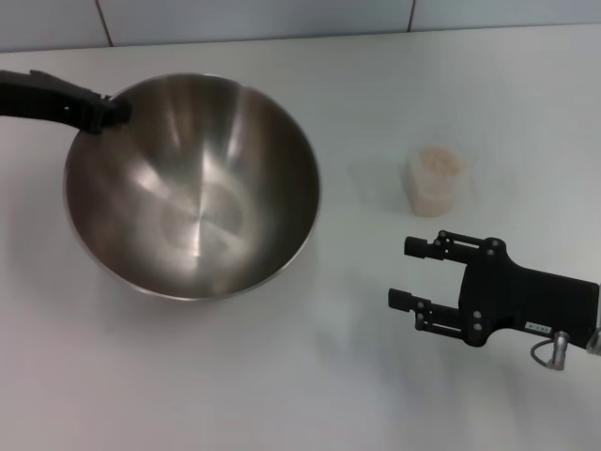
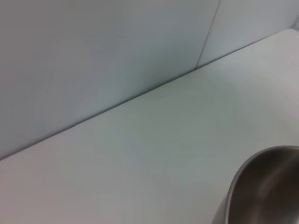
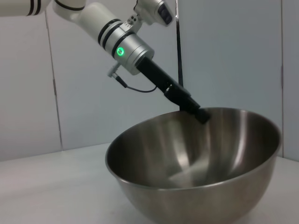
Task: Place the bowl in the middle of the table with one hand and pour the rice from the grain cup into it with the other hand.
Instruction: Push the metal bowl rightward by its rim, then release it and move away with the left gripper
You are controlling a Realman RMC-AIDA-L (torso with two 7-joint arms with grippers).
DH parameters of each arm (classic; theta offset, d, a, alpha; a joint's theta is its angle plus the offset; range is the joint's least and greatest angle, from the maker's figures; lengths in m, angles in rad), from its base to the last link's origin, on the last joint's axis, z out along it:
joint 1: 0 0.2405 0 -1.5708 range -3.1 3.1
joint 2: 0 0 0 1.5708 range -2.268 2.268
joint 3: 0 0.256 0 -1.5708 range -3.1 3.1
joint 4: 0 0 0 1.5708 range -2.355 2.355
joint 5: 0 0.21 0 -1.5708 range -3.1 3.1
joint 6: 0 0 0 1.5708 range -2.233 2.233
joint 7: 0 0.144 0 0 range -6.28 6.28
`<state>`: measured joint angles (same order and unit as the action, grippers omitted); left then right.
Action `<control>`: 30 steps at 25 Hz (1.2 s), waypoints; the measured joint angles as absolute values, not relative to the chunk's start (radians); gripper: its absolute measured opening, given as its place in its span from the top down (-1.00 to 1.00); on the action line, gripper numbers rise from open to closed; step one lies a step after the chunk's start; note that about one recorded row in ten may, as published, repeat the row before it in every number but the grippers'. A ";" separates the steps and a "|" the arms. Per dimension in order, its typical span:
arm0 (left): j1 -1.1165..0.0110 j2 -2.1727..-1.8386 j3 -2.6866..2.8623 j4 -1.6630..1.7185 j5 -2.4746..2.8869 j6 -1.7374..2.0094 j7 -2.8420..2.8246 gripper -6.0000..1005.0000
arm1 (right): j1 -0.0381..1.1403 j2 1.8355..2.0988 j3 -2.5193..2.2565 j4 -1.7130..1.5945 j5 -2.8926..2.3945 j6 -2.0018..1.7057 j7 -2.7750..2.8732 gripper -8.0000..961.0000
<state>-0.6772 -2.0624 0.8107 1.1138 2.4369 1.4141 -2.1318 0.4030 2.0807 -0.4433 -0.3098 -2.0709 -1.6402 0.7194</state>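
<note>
The bowl (image 1: 197, 188), large shiny steel, is left of the table's middle and looks tilted. My left gripper (image 1: 117, 111) is shut on its far left rim. The right wrist view shows the same grip (image 3: 202, 114) on the bowl (image 3: 196, 163). The left wrist view shows only an edge of the bowl (image 2: 266, 191). The grain cup (image 1: 435, 181), translucent, stands upright to the right and holds the rice (image 1: 439, 161). My right gripper (image 1: 406, 272) is open and empty, in front of the cup, fingers pointing left, apart from it.
The white table (image 1: 310, 385) runs back to a pale panelled wall (image 1: 282, 19). Bare tabletop lies between the bowl and the cup and along the front edge.
</note>
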 joint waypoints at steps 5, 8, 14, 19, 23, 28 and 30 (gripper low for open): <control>-0.713 -2.067 0.820 1.100 2.435 1.413 -2.131 0.91 | 0.402 2.080 -0.443 -0.310 -2.071 -1.640 0.719 -0.37; -0.740 -2.068 0.825 1.070 2.433 1.408 -2.126 0.91 | 0.402 2.080 -0.443 -0.310 -2.071 -1.640 0.719 -0.37; -0.789 -2.069 0.858 0.995 2.431 1.376 -2.116 0.91 | 0.402 2.080 -0.443 -0.310 -2.071 -1.640 0.719 -0.37; -0.808 -2.070 0.924 0.960 2.419 1.331 -2.116 0.91 | 0.402 2.080 -0.443 -0.310 -2.072 -1.641 0.719 -0.37; -0.829 -2.071 0.946 0.927 2.415 1.306 -2.116 0.91 | 0.402 2.080 -0.443 -0.310 -2.072 -1.643 0.719 -0.38; -0.850 -2.071 0.948 0.890 2.414 1.293 -2.115 0.91 | 0.402 2.080 -0.443 -0.310 -2.072 -1.644 0.719 -0.38; -0.860 -2.071 0.949 0.867 2.414 1.280 -2.106 0.91 | 0.402 2.080 -0.443 -0.310 -2.072 -1.644 0.719 -0.38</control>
